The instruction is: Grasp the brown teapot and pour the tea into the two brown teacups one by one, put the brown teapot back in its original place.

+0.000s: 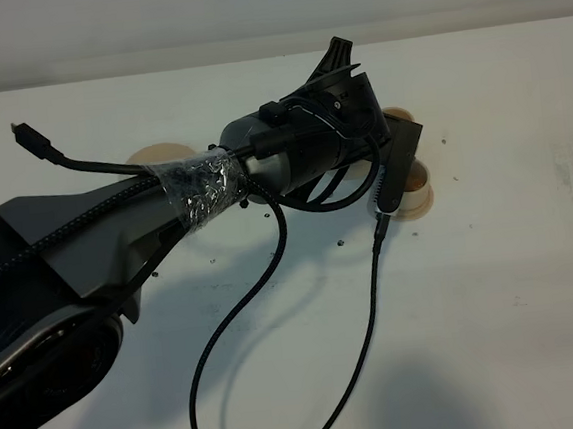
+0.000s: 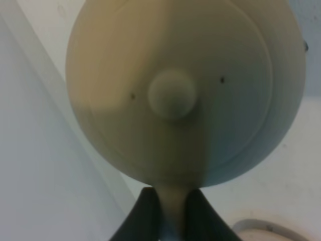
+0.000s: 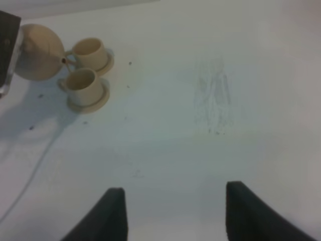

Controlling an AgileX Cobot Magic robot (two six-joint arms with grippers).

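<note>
My left gripper (image 2: pixel 173 211) is shut on the loop handle of the brown teapot (image 2: pixel 172 94), whose knobbed lid fills the left wrist view. In the high view the left gripper (image 1: pixel 358 118) hides the teapot. The right wrist view shows the teapot (image 3: pixel 37 52) with its spout beside the two brown teacups, a farther one (image 3: pixel 89 50) and a nearer one (image 3: pixel 83 83), each on a small saucer. Both teacups show in the high view. The wide saucer (image 1: pixel 161 153), the original place, peeks out behind the left arm. My right gripper (image 3: pixel 175 216) is open and empty.
A black cable (image 1: pixel 272 276) hangs from the left arm and loops over the white table (image 1: pixel 514 285). A saucer rim (image 2: pixel 266 228) shows under the teapot in the left wrist view. Scuff marks (image 3: pixel 215 100) lie on the table ahead of the right gripper.
</note>
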